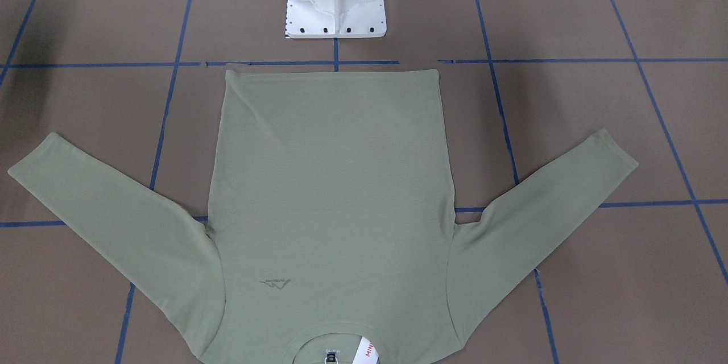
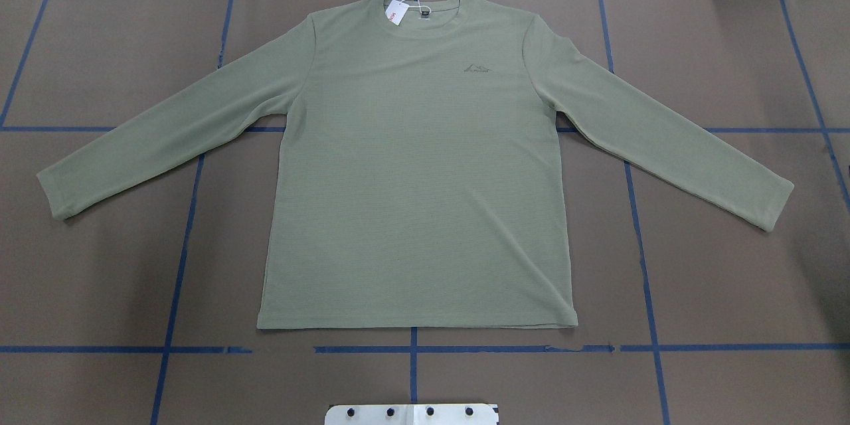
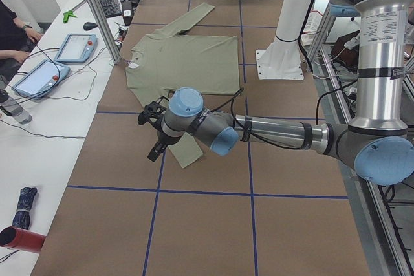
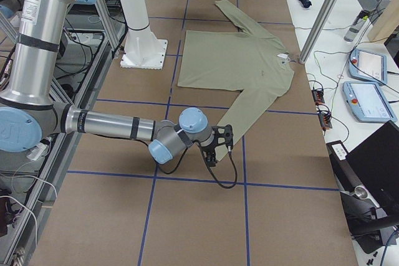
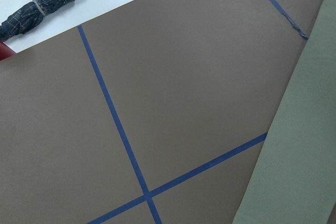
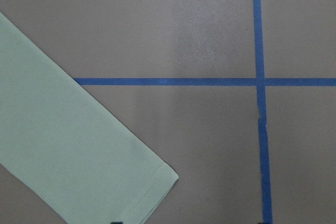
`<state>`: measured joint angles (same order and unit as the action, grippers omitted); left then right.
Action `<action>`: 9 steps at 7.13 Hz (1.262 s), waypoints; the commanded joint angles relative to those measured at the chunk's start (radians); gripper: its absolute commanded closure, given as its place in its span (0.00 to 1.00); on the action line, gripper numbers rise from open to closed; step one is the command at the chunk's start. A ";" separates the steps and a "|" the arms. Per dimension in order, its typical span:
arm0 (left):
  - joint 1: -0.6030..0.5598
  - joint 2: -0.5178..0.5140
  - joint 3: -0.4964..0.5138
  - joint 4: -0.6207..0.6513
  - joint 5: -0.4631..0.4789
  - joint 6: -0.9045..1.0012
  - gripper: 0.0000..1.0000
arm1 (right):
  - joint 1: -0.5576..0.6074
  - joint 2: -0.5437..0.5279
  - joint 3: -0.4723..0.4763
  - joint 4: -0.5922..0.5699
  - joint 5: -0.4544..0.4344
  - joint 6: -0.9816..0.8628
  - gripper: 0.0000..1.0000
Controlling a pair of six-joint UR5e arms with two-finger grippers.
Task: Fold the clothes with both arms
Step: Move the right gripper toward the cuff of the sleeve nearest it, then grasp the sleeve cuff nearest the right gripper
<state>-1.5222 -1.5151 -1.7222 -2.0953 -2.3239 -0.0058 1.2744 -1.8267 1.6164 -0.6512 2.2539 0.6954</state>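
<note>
Sage-green knit, the shirt [image 2: 418,166] lies flat and face up on the brown counter [image 2: 99,279]. Its hem is nearest the base [image 2: 412,414], then come the spread sleeves, with the left hand [image 3: 151,139] and right hand [image 4: 218,147] each hanging above the counter. Both are open. The collar and tag [image 2: 394,12] lie farthest.

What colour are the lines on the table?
Blue. The tape lines show best in the overhead view.

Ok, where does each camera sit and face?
Front: across table, faces pedestal; no arms.
Overhead: behind pedestal, down on shirt; no arms.
Left side: table end; left arm near.
Right side: opposite end; right arm near.
Left wrist: down on sleeve edge.
Right wrist: down on cuff.
Front and overhead share pedestal, shirt.
</note>
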 commanded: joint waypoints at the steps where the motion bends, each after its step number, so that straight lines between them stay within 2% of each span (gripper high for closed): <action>1: 0.001 0.009 0.000 -0.002 0.000 0.001 0.00 | -0.153 0.003 -0.062 0.146 -0.149 0.177 0.19; 3: 0.001 0.015 0.001 -0.014 0.000 0.001 0.00 | -0.239 0.047 -0.123 0.148 -0.238 0.203 0.22; 6: 0.001 0.015 0.001 -0.014 0.000 0.001 0.00 | -0.271 0.128 -0.188 0.150 -0.252 0.207 0.24; 9: 0.001 0.015 0.003 -0.015 0.000 0.001 0.00 | -0.271 0.129 -0.207 0.159 -0.252 0.205 0.25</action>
<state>-1.5217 -1.5002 -1.7206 -2.1107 -2.3240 -0.0046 1.0040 -1.6992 1.4167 -0.4959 2.0021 0.9006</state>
